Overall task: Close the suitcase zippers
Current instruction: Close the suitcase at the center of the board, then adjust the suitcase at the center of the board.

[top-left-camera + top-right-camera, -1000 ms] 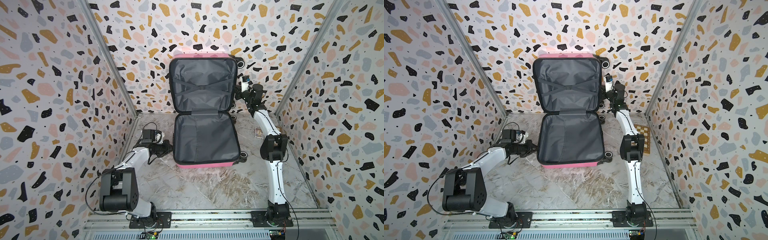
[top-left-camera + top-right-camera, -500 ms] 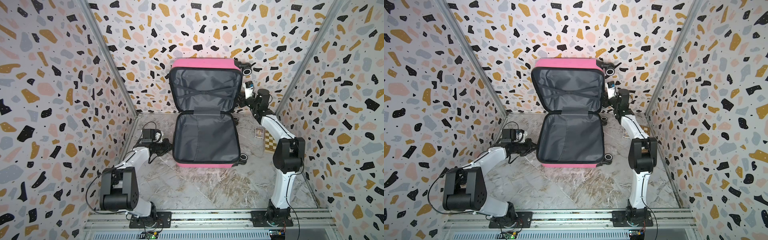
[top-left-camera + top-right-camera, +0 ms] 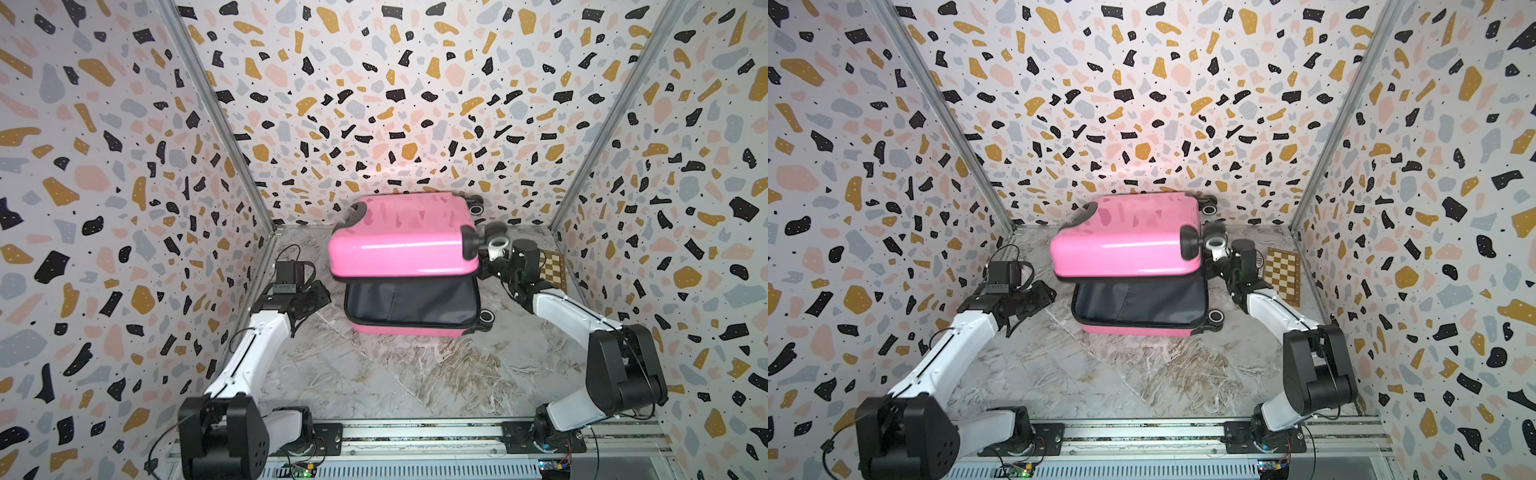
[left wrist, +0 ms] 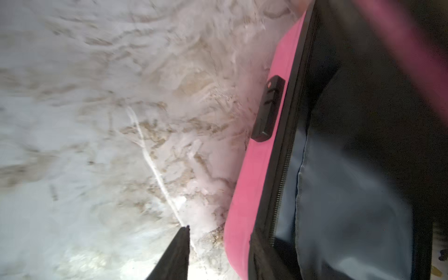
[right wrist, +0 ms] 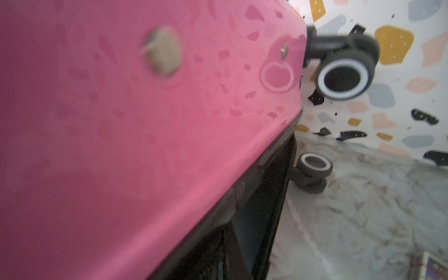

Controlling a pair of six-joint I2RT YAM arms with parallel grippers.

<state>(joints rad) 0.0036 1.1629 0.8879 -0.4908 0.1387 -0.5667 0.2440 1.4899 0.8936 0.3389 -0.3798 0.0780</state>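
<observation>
Pink hard shell fills most of the right wrist view, too close and too blurred for any marking on it to be read. The suitcase [image 3: 403, 249] sits toward the back of the marble floor [image 3: 395, 374], between the two arms. Its lower shell lies flat, and its lid tilts low over that shell with a wedge-shaped gap between them. Through the gap only dark grey lining [image 3: 409, 299] shows; the rest of the inside is hidden by the lid. The zippers [image 4: 278, 184] appear as a black toothed band along the lower shell's rim, unjoined here, and I cannot make out the pulls. A black lock block [image 4: 268, 109] on the pink side carries a small reddish dot and marks too soft to read. One wheel [image 5: 344, 77] hangs in the air at the lid's corner.

The left gripper [image 3: 320, 294] is just beside the case's left side. Its jaws stand partly apart and nothing is gripped. One dark finger [image 4: 180, 247] shows clearly, the other only as a blur against the pink rim. The right gripper [image 3: 487, 271] is at the case's right side, under the lid's corner wheel. Its fingers are hidden, its jaws are together, and they pinch the lid's rim. A checkered board [image 3: 550, 270] lies by the right wall, partly covered by that arm.
</observation>
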